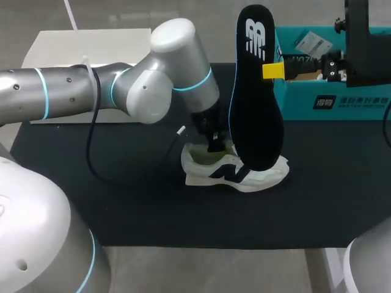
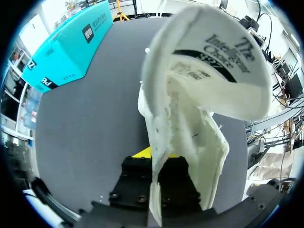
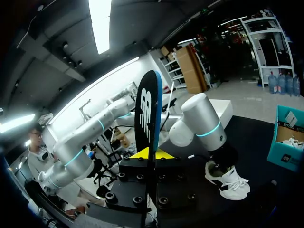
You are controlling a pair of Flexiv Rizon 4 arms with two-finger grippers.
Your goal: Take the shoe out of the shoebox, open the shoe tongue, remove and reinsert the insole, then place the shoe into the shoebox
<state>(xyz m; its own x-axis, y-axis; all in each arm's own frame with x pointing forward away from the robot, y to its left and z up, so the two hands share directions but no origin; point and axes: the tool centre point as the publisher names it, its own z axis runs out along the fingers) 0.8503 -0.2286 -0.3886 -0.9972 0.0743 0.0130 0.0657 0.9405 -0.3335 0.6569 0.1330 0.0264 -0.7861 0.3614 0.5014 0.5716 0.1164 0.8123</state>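
The shoe point(image 1: 235, 171), white with a dark side mark, stands on its sole near the middle of the black bench point(image 1: 122, 201), toe toward the right side. Its tongue point(image 2: 213, 61) is pulled up and out of the opening. The left wrist view shows the pale fabric running down between the left tool's fingers, which pinch it from both sides.

The black insole point(image 1: 256, 110) is out of the shoe and held upright in the air just above and behind it, with its lower end hanging in front of the shoe's toe half. The right tool point(image 1: 274, 70) is closed on the insole's edge near its upper end.

The teal shoebox point(image 1: 342, 101) stands open at the bench's far right, apart from the shoe. Something pale lies inside, too small to make out.

The left arm comes in from the left, elbow raised, its wrist bent down so the left tool point(image 1: 215, 145) sits in the shoe's opening. The right arm enters at the upper right corner, above the box.
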